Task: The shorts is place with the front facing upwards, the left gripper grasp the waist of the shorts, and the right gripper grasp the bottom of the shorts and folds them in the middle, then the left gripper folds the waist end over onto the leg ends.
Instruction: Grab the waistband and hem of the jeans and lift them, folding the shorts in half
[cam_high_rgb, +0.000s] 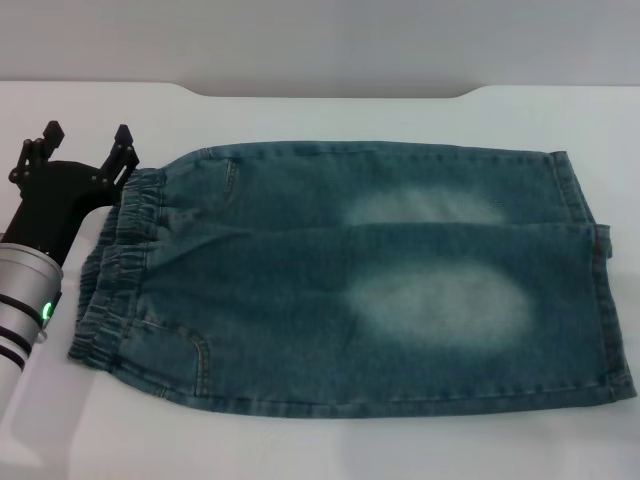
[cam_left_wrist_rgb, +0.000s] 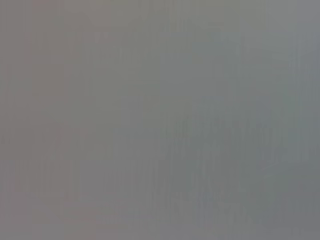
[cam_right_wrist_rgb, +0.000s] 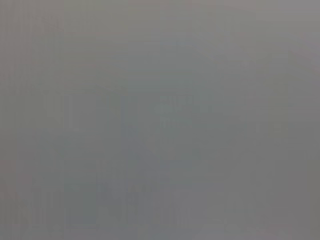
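Blue denim shorts (cam_high_rgb: 360, 280) lie flat on the white table, elastic waist (cam_high_rgb: 120, 260) at the left and leg ends (cam_high_rgb: 595, 280) at the right. The shorts look folded lengthwise, one leg over the other. My left gripper (cam_high_rgb: 85, 140) hovers just left of the waist's far corner, its black fingers (cam_high_rgb: 122, 140) spread open and holding nothing. The right gripper is out of view. Both wrist views show only plain grey.
The white table (cam_high_rgb: 320, 440) runs all around the shorts. Its far edge (cam_high_rgb: 330, 92) has a shallow notch at the middle. The left arm's silver forearm (cam_high_rgb: 25, 290) with a green light lies along the left side.
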